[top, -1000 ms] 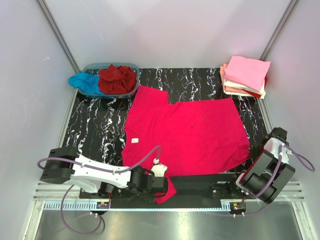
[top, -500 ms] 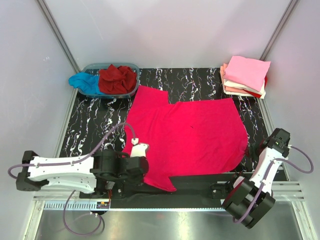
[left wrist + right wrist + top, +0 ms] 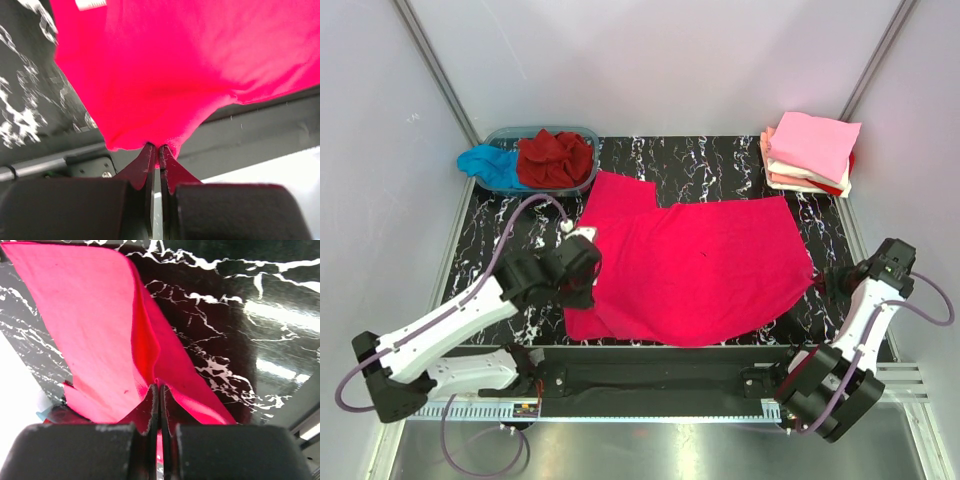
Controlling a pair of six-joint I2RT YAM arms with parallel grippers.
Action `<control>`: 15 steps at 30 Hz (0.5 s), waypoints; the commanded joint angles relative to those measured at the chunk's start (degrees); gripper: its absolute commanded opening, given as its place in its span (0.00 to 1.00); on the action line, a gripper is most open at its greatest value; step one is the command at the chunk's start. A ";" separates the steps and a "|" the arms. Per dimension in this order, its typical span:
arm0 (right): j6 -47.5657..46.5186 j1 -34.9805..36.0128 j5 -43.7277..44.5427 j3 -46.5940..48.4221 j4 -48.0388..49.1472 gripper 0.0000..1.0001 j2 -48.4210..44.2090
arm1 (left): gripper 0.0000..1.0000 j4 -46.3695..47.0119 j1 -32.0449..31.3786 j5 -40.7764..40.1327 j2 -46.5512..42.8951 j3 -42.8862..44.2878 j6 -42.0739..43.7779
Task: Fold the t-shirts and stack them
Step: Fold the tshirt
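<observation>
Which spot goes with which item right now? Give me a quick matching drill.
1. bright pink-red t-shirt
2. dark red t-shirt
3. turquoise t-shirt
4. folded stack

A. far right corner of the table
B. spread across the middle
C. bunched inside the tub
D. hanging over the tub's left end

Pairs: 1-B, 2-C, 3-D, 4-A.

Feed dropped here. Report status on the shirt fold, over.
Left gripper shut on red t-shirt, left edge. Right gripper shut on its right edge. Tub and folded stack off the shirt.
</observation>
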 commanded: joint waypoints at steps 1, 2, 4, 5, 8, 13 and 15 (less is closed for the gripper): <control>0.76 0.13 -3.60 2.33 2.16 0.00 1.61 | 0.00 3.31 5.75 2.74 2.91 5.94 10.46; 0.94 0.22 -3.52 2.77 2.52 0.00 2.48 | 0.00 3.57 8.29 3.53 4.66 7.88 12.74; 1.29 0.13 -2.91 3.39 2.87 0.00 3.19 | 0.00 3.48 10.50 4.24 6.25 9.72 14.68; 1.47 0.13 -2.90 3.56 3.22 0.00 3.89 | 0.00 4.01 11.64 5.11 7.82 10.44 16.43; 2.26 0.22 -3.52 4.00 5.24 0.00 6.08 | 0.00 4.80 15.77 6.87 10.64 12.64 19.25; 2.96 0.83 -2.91 5.58 7.88 0.00 9.34 | 0.00 5.59 21.23 8.90 14.25 15.19 22.07; 3.31 1.71 -2.55 6.11 8.76 0.00 10.84 | 0.00 5.86 22.45 8.99 15.66 15.98 22.95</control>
